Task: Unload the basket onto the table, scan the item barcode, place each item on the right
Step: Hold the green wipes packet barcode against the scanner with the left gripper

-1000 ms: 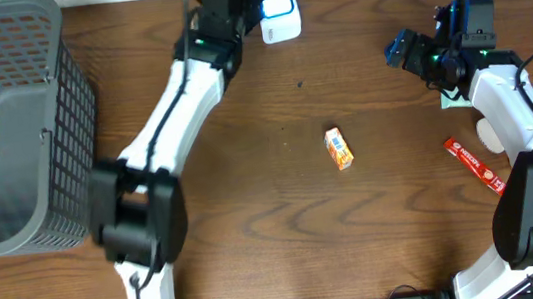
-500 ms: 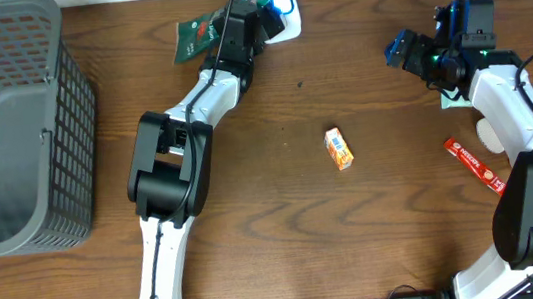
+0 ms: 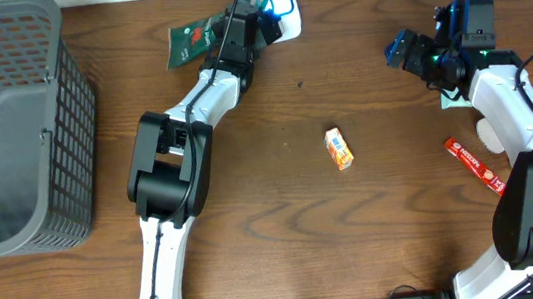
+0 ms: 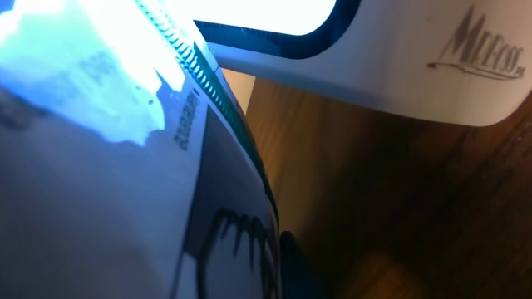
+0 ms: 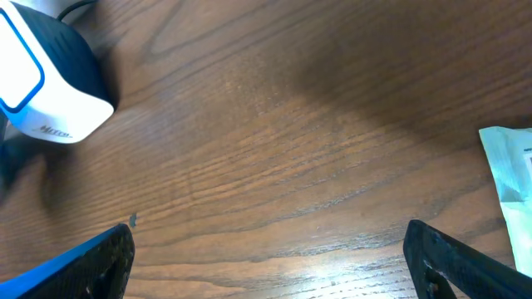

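overhead view shows the left gripper (image 3: 235, 25) at the far edge of the table, pinched narrow on a green packet (image 3: 192, 40) that sticks out to its left, just beside the white scanner (image 3: 281, 15). left wrist view is filled by the packet's pale face, washed in blue light from the scanner's glowing window (image 4: 266, 12), with printed marks and a serrated seal edge running across it. whether those marks are the barcode is hard to say, since the print is blurred and very close to the lens. the step in hand looks like presenting the packet to the reader. the right gripper (image 3: 404, 49) hangs well apart on the other side, fingers spread wide and holding nothing, above bare wood. a small orange box (image 3: 339, 148) lies mid-table, a red stick pack (image 3: 475, 164) lies near the right arm's base, and a grey basket (image 3: 75, 101) stands at the left.

risks, as i judge them: the packet is thin and floppy, so it may curl or tilt away from the window and the code would not read. held this close, the light may glare off the glossy film. a pinch at one end could also let the packet slip, or let it knock the scanner and shove it aside.
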You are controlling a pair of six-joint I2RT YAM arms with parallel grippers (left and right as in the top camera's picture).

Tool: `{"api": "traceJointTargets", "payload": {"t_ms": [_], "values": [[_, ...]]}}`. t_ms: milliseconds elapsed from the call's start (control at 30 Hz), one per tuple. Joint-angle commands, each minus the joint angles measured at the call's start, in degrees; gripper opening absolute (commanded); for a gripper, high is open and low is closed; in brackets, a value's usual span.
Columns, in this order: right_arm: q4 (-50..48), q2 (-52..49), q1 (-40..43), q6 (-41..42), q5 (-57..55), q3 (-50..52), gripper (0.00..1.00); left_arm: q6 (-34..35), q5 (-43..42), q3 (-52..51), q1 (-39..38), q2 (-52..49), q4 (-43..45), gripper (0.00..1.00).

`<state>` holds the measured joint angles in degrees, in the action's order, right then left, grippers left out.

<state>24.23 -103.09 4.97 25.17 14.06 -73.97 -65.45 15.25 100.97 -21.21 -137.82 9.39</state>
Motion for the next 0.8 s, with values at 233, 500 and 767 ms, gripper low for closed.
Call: {"api": "traceJointTargets", "payload": {"t_ms": [233,500,767], "values": [[0.02,1.42,0.28,-0.59,-0.50,-0.70,0.99,-14.78,0.96,0.52,-1.64,-0.11,1.44,0.07],[0.02,1.42,0.28,-0.59,-0.50,-0.70,0.99,-24.04,3.41,0.52,-1.70,-0.11,1.84,0.07],[0.02,1.42,0.28,-0.59,-0.50,-0.70,0.99,-30.16,4.57,0.52,-1.60,-0.11,1.90,0.07]]}}
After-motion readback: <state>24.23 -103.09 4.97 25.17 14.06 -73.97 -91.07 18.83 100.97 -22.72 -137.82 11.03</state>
